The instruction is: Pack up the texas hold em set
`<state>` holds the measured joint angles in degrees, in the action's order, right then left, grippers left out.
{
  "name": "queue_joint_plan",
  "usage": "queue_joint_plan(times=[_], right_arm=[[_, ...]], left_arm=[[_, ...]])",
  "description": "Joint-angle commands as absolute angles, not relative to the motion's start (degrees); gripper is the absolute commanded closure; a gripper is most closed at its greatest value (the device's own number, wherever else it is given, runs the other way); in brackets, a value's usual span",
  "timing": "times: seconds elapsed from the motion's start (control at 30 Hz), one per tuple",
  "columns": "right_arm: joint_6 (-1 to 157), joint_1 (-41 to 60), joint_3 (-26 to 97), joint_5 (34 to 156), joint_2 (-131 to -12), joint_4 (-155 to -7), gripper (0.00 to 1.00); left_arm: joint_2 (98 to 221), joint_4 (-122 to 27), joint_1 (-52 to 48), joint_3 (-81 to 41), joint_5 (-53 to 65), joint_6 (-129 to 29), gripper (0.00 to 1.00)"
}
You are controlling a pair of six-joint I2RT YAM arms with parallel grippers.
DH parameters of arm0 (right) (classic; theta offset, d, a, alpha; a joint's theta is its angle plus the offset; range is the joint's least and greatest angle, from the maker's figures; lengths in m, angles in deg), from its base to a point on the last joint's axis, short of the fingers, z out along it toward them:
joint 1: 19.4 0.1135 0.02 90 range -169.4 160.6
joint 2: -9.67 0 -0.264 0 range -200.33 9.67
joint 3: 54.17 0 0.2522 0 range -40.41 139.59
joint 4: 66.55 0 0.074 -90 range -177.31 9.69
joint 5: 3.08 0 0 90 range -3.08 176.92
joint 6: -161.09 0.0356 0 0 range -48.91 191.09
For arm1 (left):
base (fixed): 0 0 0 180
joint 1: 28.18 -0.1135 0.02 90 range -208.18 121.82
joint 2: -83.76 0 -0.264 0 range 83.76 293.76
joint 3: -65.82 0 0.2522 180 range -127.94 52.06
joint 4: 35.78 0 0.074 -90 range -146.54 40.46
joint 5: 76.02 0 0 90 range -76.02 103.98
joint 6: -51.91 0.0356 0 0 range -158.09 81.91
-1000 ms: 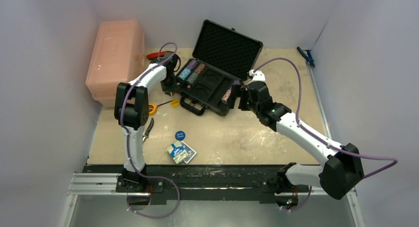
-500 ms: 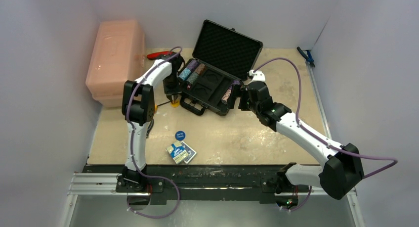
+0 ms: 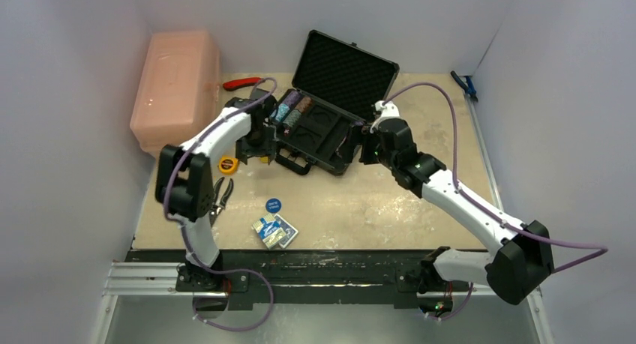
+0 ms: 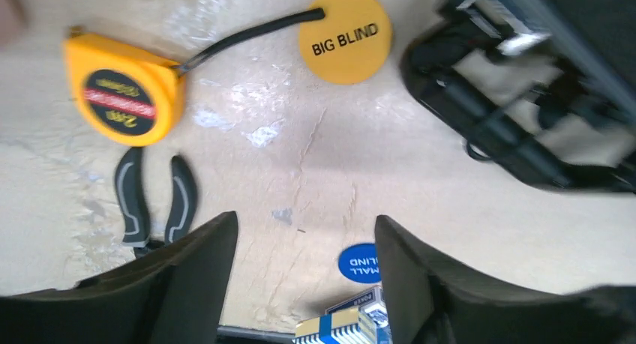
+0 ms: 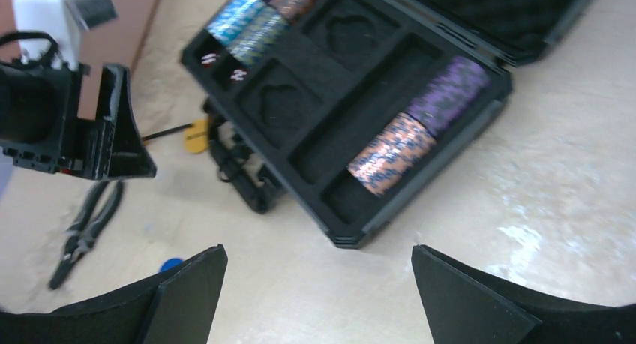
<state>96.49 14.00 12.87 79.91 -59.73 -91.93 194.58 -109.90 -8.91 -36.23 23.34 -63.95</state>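
Observation:
The black case (image 3: 321, 134) lies open at the table's back, its lid (image 3: 346, 70) up. Chip stacks fill its left slots (image 5: 255, 22) and its right slot (image 5: 416, 134). On the table in front lie a round blue disc (image 3: 274, 205) and the blue-white card deck (image 3: 274, 231). My left gripper (image 4: 304, 224) hangs open over bare table left of the case handle (image 4: 517, 134), holding nothing. A yellow "BIG BLIND" disc (image 4: 345, 35) lies ahead of it. At the case's right end my right gripper (image 5: 319, 254) hangs open and empty.
A yellow tape measure (image 4: 124, 97) and black-handled pliers (image 4: 154, 198) lie left of the left gripper. A pink plastic box (image 3: 176, 89) stands at the back left with a red tool (image 3: 241, 82) beside it. A blue tool (image 3: 465, 85) lies at the back right.
My left gripper has gone from shut to open and shifted slightly nearer and left, uncovering the tape measure. The right gripper has edged back along the case's right end.

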Motion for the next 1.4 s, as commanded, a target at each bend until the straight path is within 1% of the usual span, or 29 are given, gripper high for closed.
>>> queue_joint_plan(times=[0.0,0.07,0.2,0.3,0.4,0.5,0.57,0.63,0.77,0.87,1.03,1.2,1.37], right_arm=[[93.8,14.5,20.5,91.4,-63.5,-87.1,0.02],[93.8,15.7,23.9,93.8,-66.9,-87.1,0.03],[92.6,20.7,33.6,92.5,-76.3,-89.5,0.04],[93.7,22.6,40.7,92.6,-83.8,-89.7,0.05],[94.8,23.7,48.0,93.3,-92.9,-89.8,0.07],[95.4,25.1,58.5,94.0,-101.7,-93.1,0.16],[95.9,26.4,64.6,94.1,-107.1,-95.6,0.22],[96.8,27.7,69.8,93.9,-111.9,-97.7,0.31],[99.2,28.8,78.1,92.4,-120.2,-100.0,0.40],[100.6,29.1,82.2,91.7,-124.4,-100.4,0.48],[101.3,29.5,88.4,88.9,-130.7,-101.5,0.53],[101.4,29.6,89.6,83.6,-133.7,-99.3,0.54],[101.2,29.6,92.1,80.3,-136.7,-98.5,0.55]], left_arm=[[177.0,-99.6,-9.0,-30.2,25.9,-60.9,0.26],[171.4,-98.2,-9.0,-26.9,26.8,-60.2,0.20],[161.6,-96.3,-9.3,-20.8,27.5,-59.4,0.06],[154.3,-93.0,-9.2,-15.6,26.3,-58.5,0.00],[148.0,-89.0,-9.3,-9.8,25.3,-59.1,0.00],[145.2,-92.6,-9.3,-10.5,18.9,-59.6,0.00],[143.5,-96.0,-9.3,-11.4,17.8,-59.9,0.00],[139.6,-97.6,-9.3,-10.8,17.1,-58.8,0.00],[130.3,-99.6,-9.3,-7.7,20.4,-57.2,0.00],[124.8,-101.4,-9.3,-5.9,22.5,-56.9,0.00],[120.3,-105.3,-9.3,-4.7,23.9,-57.9,0.00],[116.9,-104.6,-9.3,-3.1,21.9,-58.4,0.00],[116.6,-104.5,-9.3,-2.9,21.8,-58.2,0.00]])
